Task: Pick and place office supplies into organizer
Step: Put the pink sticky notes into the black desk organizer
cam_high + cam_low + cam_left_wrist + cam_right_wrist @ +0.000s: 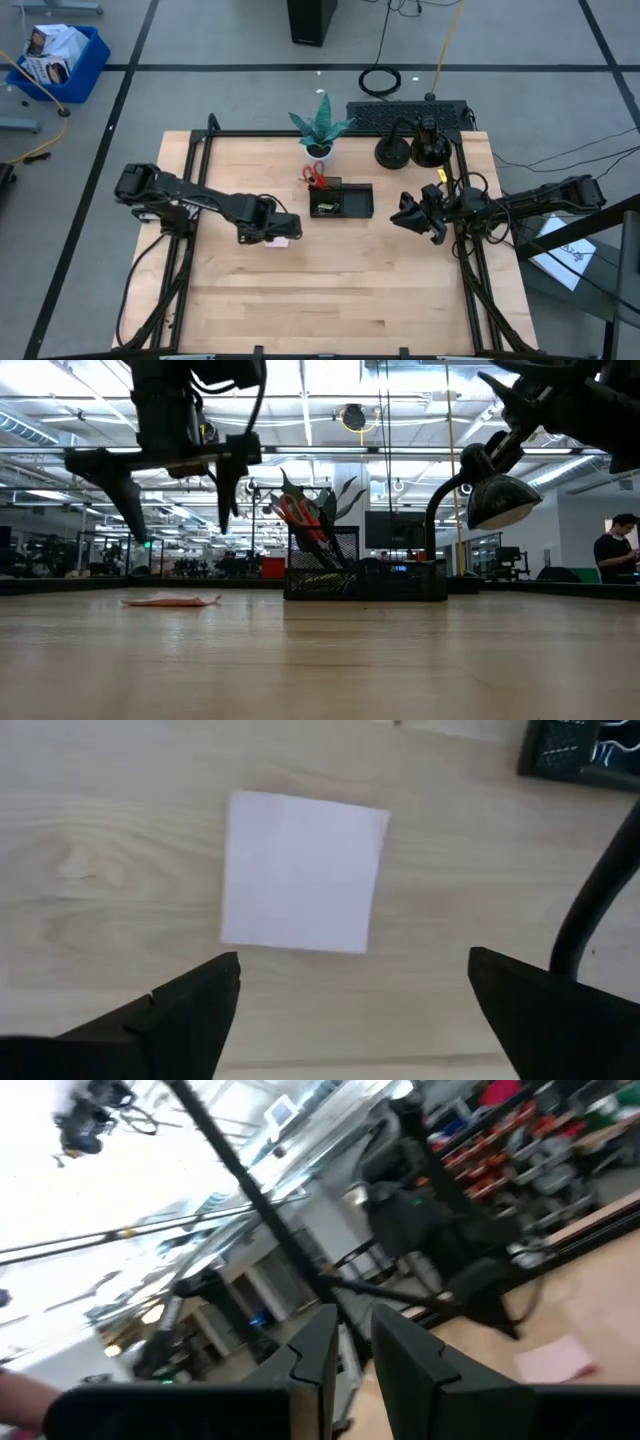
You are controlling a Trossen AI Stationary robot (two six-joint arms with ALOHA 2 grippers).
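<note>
Here the left gripper (350, 995), fingers spread, is hovering over the flat square pink pad (300, 870) lying on pale wood, while red scissors (316, 177) are standing in the black mesh organizer (355, 204).

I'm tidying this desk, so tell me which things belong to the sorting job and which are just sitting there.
Job: sticky-note pad flat on the table, below the open left gripper; organizer; scissors standing in it.
Lying about: plant, keyboard, lamp.

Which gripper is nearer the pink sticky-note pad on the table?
Left. The left gripper hangs open right above the pink sticky-note pad; the right gripper is raised on the far side of the organizer.
</note>
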